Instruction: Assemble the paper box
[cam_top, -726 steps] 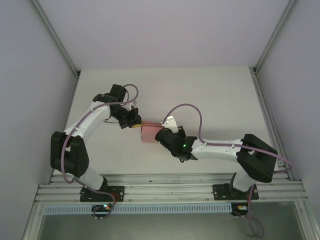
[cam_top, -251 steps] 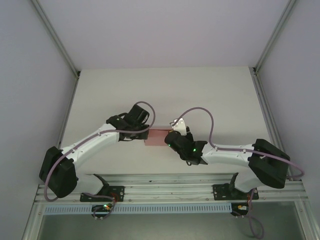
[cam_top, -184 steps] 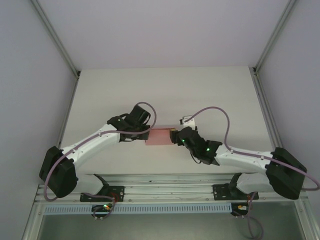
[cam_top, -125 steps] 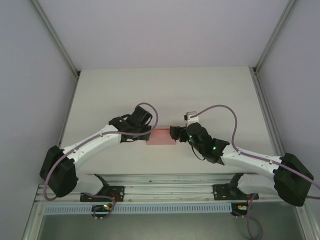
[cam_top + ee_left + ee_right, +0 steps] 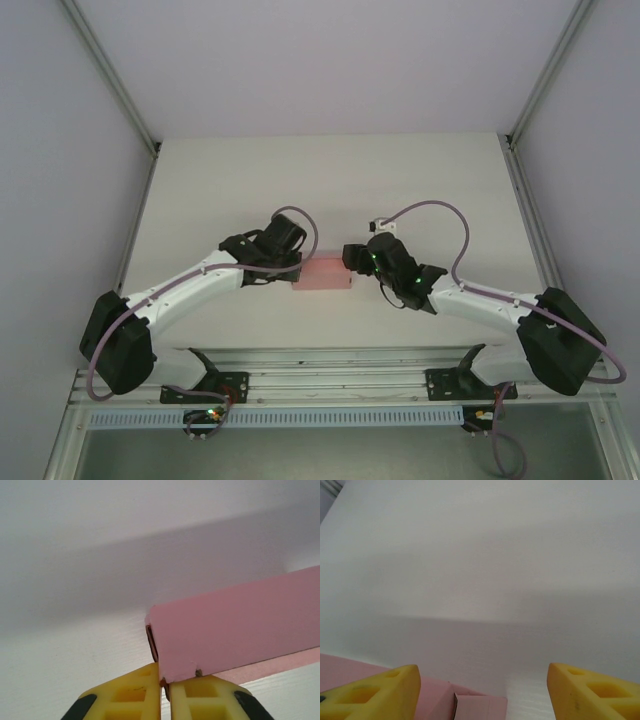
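The left tool (image 5: 164,679) pinches the end edge of the paper box (image 5: 235,625), which stretches rightward ahead of it. The right tool (image 5: 482,669) gapes released, with the box's other end low beside its left finger.

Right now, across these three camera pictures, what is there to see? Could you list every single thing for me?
pink cardboard box: one, pink, opened up into a rectangular box shape, mid-table between the two grippers
table: one, white, under everything
wall panels: three, pale grey, behind and on both sides of the table
metal rails: several, silver, along the near edge under the arm bases
cables: two, purple, one looping over each arm
left arm: one, white with black joints, reaching in from the left
right arm: one, white with black joints, reaching in from the right
left gripper: one, yellow fingers, closed on a corner of the box
right gripper: one, yellow fingers, open, at the box's other end
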